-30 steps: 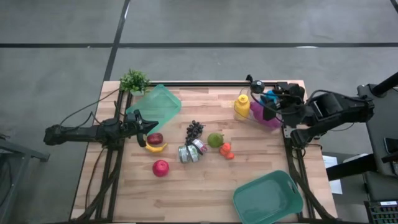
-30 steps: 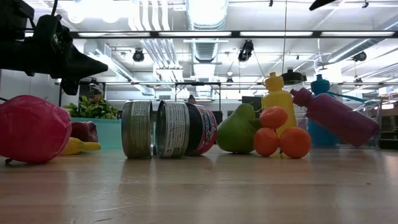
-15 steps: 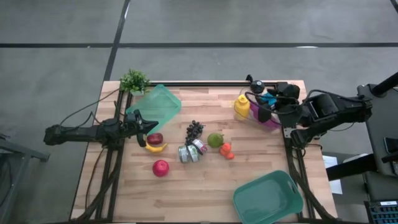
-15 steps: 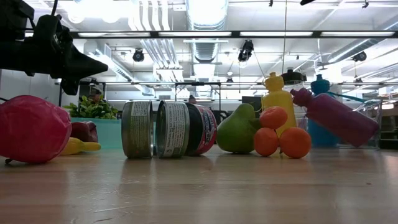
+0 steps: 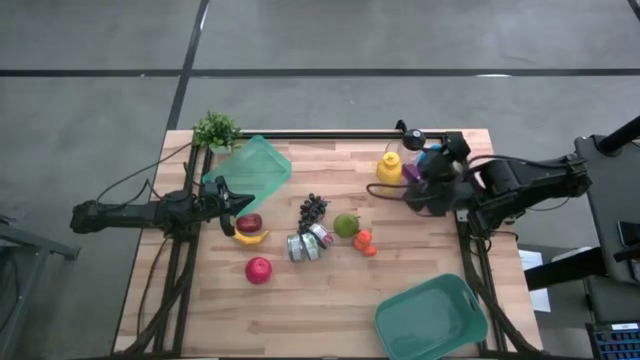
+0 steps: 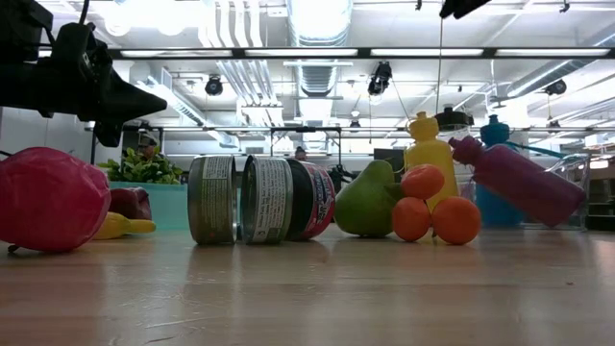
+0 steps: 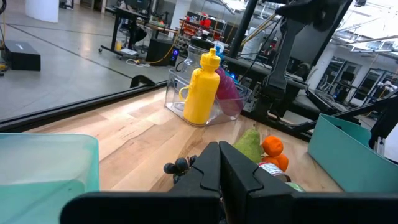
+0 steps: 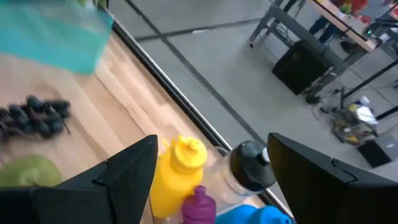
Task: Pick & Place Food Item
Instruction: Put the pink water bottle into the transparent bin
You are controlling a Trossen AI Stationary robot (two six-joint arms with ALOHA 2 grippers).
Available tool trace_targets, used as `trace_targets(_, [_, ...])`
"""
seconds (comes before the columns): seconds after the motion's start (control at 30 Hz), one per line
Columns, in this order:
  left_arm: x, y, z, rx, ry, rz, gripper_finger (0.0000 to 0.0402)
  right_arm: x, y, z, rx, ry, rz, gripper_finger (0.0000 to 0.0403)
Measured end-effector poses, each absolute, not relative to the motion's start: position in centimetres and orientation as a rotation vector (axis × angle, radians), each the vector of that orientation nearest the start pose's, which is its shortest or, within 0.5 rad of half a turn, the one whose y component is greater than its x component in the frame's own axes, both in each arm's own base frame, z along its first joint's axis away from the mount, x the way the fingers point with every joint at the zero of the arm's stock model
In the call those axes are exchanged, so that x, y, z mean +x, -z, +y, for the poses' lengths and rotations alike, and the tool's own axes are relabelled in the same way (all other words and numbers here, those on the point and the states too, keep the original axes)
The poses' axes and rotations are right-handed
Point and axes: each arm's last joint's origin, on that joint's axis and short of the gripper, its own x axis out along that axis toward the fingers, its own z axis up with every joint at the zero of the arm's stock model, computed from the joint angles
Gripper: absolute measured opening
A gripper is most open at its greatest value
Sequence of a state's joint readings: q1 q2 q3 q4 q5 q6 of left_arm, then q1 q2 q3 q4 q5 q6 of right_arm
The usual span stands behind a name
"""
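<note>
Table: light wooden slats (image 5: 330, 300), with grey floor around it and a workshop with ceiling lights behind.
Right pincer: (image 5: 418, 190) fingers spread wide, holding nothing, hanging over the bottles at the table's far right corner.
Bottles: yellow bottle (image 5: 389, 169) just beside the right pincer's tips; purple bottle (image 5: 412, 172) and blue bottle (image 8: 252, 216) right under it, all in a clear bin (image 7: 178, 87).
Left pincer: (image 5: 243, 201) fingers pressed together, empty, waiting at the table's left side.
Near left pincer: dark red apple (image 5: 249, 222) and banana (image 5: 250, 237) just below its tip; tipped green bin (image 5: 252, 167) beside it.
Food between the pincers: grapes (image 5: 313, 208), green pear (image 5: 346, 225), small oranges (image 5: 364, 241), cans (image 5: 309, 242), red fruit (image 5: 259, 269).
Empty green bin: (image 5: 431, 318) near edge, on the right pincer's side, well apart from it.
Plant: (image 5: 216, 129) far corner behind the left pincer.
</note>
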State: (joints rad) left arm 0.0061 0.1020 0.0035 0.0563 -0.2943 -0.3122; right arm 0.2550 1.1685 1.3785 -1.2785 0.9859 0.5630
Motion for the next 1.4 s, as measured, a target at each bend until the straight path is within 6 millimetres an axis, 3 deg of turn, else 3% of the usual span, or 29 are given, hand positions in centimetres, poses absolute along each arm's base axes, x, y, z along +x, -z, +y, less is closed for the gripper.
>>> trace_targets(0.1, [10.2, -16.2, 0.9, -0.304, -0.304, -0.005, 0.0001, 18.7, -37.6, 2.5, -0.136, 0.849, 0.722, 0.0299])
trace_targets(0.3, [10.2, -16.2, 0.9, -0.304, -0.304, -0.005, 0.0001, 18.9, -36.4, 2.1, 0.037, 0.889, 0.787, 0.0299])
trace_targets(0.77, [10.2, -16.2, 0.9, -0.304, -0.304, -0.005, 0.0001, 18.9, -32.0, 0.1, 0.055, 0.938, 1.012, 0.0299])
trace_targets(1.17, [10.2, -16.2, 0.9, -0.304, -0.304, -0.005, 0.0001, 19.1, -27.1, 0.0, -0.004, 0.951, 1.041, 0.0299])
trace_targets(1.4, [10.2, -16.2, 0.9, -0.304, -0.305, -0.005, 0.0001, 19.2, -25.9, -0.5, 0.004, 0.981, 1.021, 0.0299])
